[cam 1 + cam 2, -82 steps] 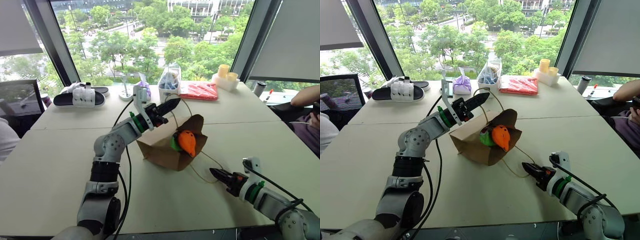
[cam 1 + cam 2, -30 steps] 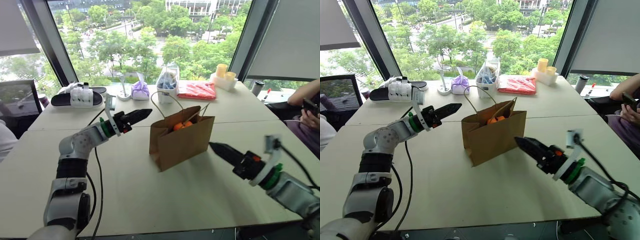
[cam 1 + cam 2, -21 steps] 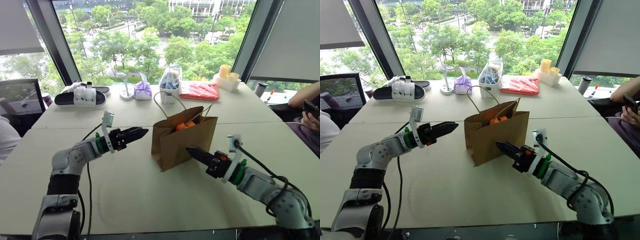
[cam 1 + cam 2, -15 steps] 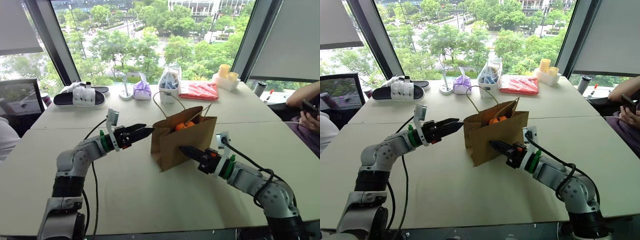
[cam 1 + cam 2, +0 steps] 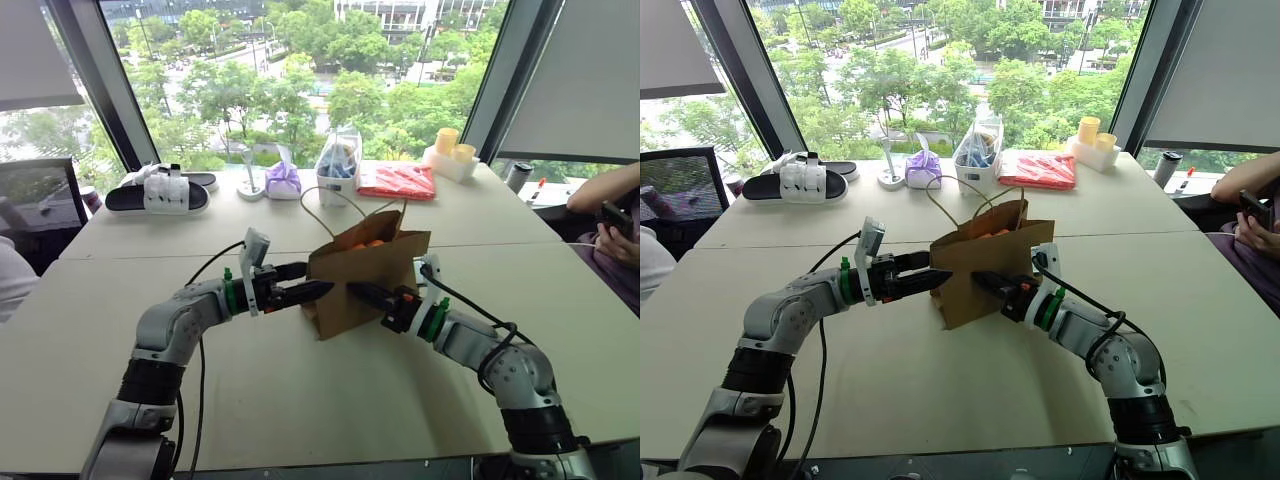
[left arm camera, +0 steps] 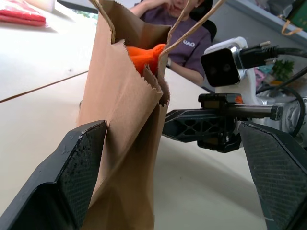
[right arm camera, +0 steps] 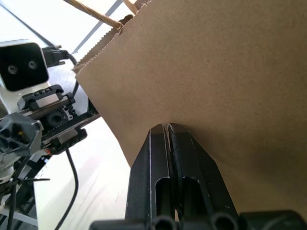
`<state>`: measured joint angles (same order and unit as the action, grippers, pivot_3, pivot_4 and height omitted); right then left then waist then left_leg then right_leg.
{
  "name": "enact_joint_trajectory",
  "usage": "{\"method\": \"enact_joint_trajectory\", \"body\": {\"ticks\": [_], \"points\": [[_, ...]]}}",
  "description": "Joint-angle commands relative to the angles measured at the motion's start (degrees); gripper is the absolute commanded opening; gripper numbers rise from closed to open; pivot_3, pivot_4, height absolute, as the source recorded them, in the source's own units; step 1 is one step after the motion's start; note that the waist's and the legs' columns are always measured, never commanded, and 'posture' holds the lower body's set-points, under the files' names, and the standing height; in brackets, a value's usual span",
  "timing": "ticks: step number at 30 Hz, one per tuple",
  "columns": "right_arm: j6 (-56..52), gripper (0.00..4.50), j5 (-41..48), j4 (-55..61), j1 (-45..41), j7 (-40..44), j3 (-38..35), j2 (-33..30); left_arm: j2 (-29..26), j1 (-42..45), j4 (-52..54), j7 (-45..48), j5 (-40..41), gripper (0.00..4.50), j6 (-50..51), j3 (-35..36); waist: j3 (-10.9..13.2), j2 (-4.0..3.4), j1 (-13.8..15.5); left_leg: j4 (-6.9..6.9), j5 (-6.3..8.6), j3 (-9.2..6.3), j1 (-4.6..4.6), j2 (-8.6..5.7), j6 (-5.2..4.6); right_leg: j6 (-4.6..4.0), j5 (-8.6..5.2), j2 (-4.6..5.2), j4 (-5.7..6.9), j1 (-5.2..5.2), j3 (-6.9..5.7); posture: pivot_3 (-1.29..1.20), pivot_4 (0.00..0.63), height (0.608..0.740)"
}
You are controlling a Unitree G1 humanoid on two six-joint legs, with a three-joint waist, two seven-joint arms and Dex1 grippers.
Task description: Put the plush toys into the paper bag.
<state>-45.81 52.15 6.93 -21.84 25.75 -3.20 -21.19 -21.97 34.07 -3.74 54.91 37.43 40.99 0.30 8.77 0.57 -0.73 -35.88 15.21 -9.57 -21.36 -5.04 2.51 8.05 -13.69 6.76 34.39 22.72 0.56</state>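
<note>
Legible writing: "UAO", partial, on the purple shirt of a seated person (image 6: pixel 192 43).

Far edge of desk (image 5: pixel 300 400): black-and-white sandals (image 5: pixel 158 192), purple cloth bundle (image 5: pixel 284 180), clear pouch (image 5: pixel 338 165), red packet (image 5: pixel 398 182), yellow cups (image 5: pixel 452 153).

Paper bag (image 5: pixel 362 275): brown kraft, upright mid-desk, serrated mouth open, tan cord handles raised. Orange plush toy (image 6: pixel 144 55) shows inside the mouth.

Left pincer (image 5: pixel 312 288): fingers spread wide at the bag's side edge, one finger (image 6: pixel 79 167) against the paper.

Right pincer (image 7: pixel 168 128): fingers pressed together, tips against the bag's front face.
</note>
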Motion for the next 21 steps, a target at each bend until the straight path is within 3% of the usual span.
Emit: {"method": "enact_joint_trajectory", "body": {"ticks": [1,7,16,21], "points": [[1.19,0.05,-1.62,-0.06,-1.84,0.39,-0.75,1.10,0.40,1.04,2.90,0.27,-1.11,4.50,-2.05,-1.25,0.00,0.00,0.00,0.00,0.00,0.00,0.00,0.00,0.00,0.00,0.00,0.00,0.00,0.00,0.00,0.00,0.150,0.740],[0.18,0.05,-2.08,1.24,-0.73,1.49,-1.29,1.37,2.85,2.35,-1.75,-3.42,-5.84,4.50,-7.08,-1.80,0.00,0.00,0.02,-0.01,0.00,0.00,0.00,0.00,0.00,0.00,0.00,0.00,0.00,0.00,0.00,0.00,0.150,0.740],[-2.78,0.00,0.13,7.04,3.73,1.90,-3.91,-0.04,6.32,3.77,-5.67,-3.62,-8.67,0.06,-10.69,-2.44,0.00,0.00,0.05,0.00,0.00,0.01,0.00,-0.01,0.00,0.00,0.00,0.00,0.01,0.00,0.00,0.00,0.150,0.740],[-5.87,0.00,5.39,13.89,9.87,1.63,-8.20,-2.23,6.48,5.53,-5.50,-1.23,-6.95,0.06,-10.34,-1.36,0.00,0.00,0.17,-0.01,0.00,0.01,-0.01,-0.01,-0.01,0.00,0.00,0.00,-0.01,-0.02,0.00,0.00,0.150,0.740]]}}
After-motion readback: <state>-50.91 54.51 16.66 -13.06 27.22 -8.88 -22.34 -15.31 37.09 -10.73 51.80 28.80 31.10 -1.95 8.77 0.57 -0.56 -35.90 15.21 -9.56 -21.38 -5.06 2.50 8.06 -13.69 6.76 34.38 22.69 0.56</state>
